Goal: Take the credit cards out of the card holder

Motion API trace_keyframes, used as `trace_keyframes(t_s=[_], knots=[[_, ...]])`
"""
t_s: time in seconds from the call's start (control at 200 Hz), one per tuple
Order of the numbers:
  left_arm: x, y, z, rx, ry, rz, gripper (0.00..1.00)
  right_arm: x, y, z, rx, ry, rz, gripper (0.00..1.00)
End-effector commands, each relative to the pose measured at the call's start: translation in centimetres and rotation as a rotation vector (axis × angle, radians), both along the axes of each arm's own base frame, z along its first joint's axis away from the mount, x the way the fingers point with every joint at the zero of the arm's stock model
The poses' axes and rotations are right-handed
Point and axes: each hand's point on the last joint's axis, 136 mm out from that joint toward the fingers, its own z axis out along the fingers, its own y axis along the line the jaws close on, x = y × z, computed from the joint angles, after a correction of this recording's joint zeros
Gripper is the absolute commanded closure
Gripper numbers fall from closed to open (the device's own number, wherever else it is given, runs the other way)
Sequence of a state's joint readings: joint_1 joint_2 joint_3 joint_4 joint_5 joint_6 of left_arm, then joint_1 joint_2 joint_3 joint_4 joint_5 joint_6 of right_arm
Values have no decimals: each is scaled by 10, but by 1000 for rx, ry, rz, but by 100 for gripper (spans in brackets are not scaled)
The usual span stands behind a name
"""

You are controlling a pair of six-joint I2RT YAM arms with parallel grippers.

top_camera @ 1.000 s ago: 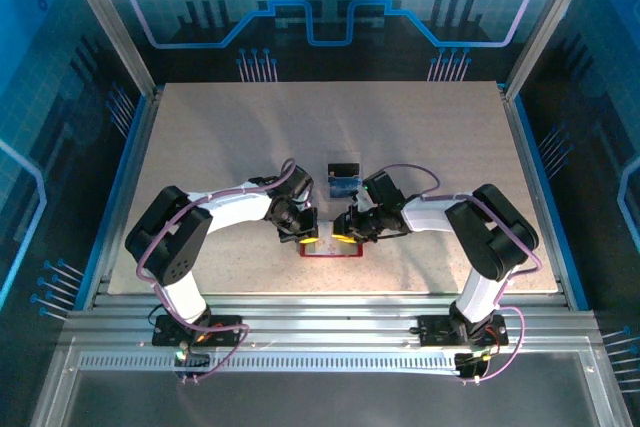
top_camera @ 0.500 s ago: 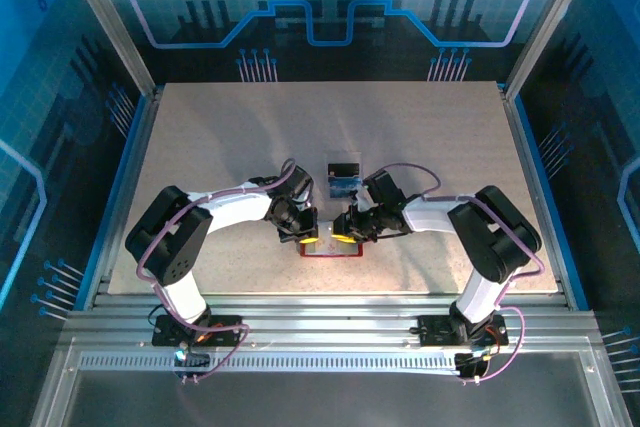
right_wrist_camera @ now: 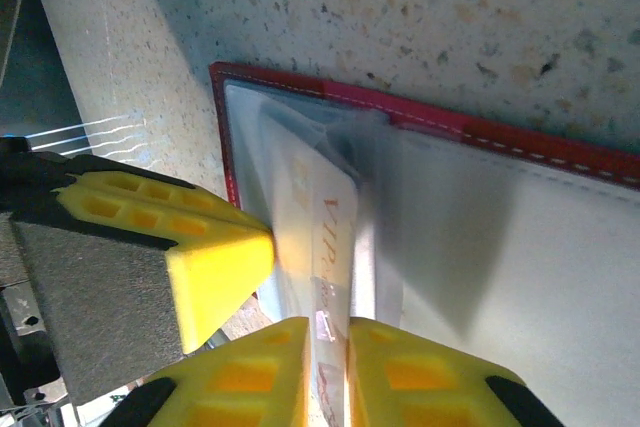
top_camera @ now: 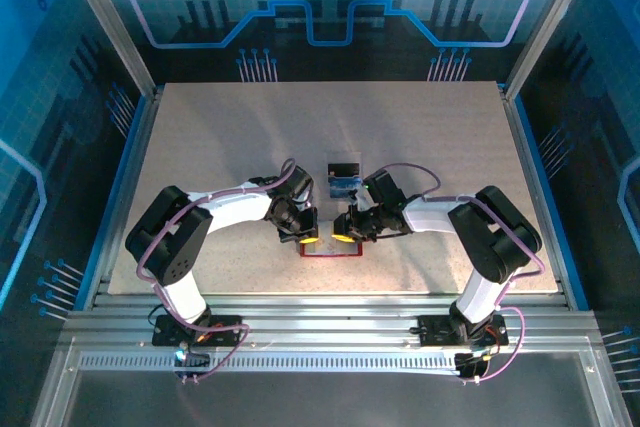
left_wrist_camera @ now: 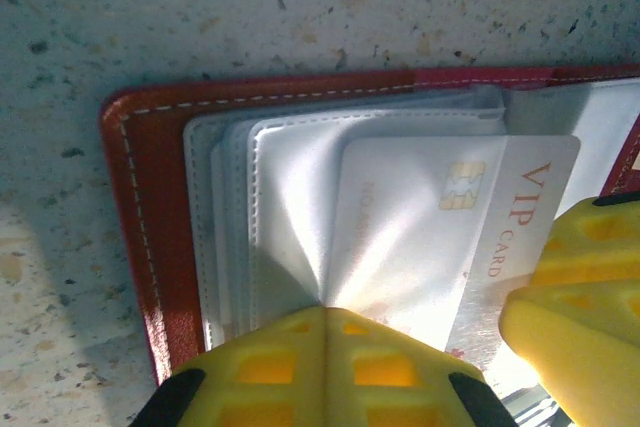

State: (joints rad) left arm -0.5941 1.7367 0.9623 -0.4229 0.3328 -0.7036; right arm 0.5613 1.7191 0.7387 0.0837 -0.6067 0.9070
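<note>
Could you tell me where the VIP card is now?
In the right wrist view, the VIP card pokes from the card holder, pinched by the right gripper.

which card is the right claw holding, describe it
At the near middle of the table, a red wallet lies open between the two arms. The card pokes out of its clear pocket, pinched by the right claw. Unlike the blue card farther back, it is pale with a gold chip and VIP CARD lettering.

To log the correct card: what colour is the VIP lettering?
Reddish-orange, on a pale silvery card; clearest in the left wrist view.
</note>
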Motion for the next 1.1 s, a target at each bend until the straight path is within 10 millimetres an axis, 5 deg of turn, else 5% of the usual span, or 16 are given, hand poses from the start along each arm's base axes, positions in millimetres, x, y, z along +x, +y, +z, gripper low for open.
trace_keyframes(t_s=[0.0, 1.096], knots=[[-13, 9, -15, 52, 49, -16, 100, -3, -2, -5, 5, 20, 1, 85], [-14, 9, -14, 52, 47, -16, 100, -5, -31, -3, -96, -7, -8, 95]])
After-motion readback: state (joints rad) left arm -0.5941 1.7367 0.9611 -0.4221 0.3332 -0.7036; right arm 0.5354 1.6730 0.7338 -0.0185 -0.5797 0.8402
